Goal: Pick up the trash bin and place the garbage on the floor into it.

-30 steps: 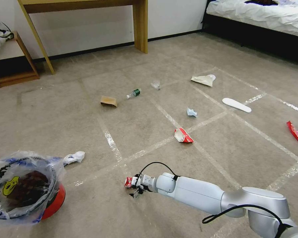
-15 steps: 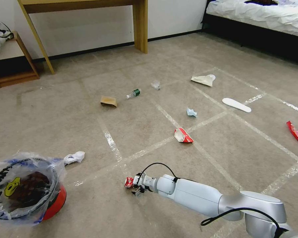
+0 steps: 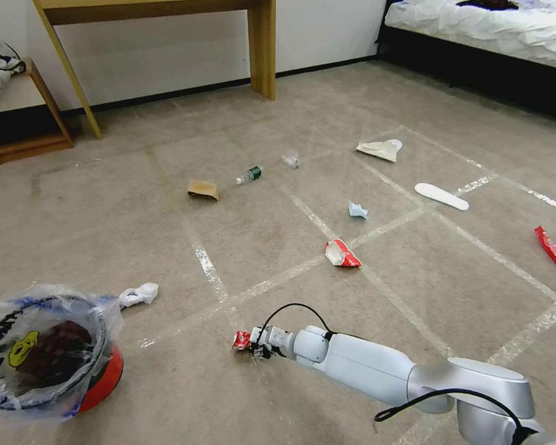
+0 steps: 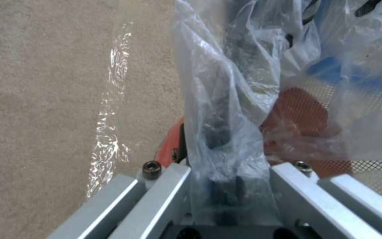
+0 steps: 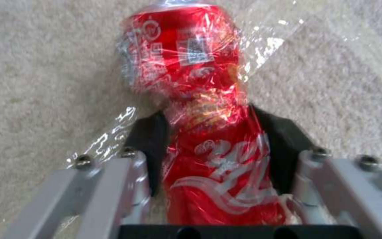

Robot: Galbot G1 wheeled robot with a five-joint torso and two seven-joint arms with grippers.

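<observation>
While your left end effector keeps its grip on the trash bin rim at lower left, your right end effector is just closing on the red wrapper down on the floor, so lifting it binward looks next.

The floor, a beige-grey carpet crossed by shiny tape lines, is strewn with litter: a tan paper bag, a small clear bottle, a blue-white wrapper, a red-and-white wrapper, a white tissue and a red wrapper near the right edge.
</observation>
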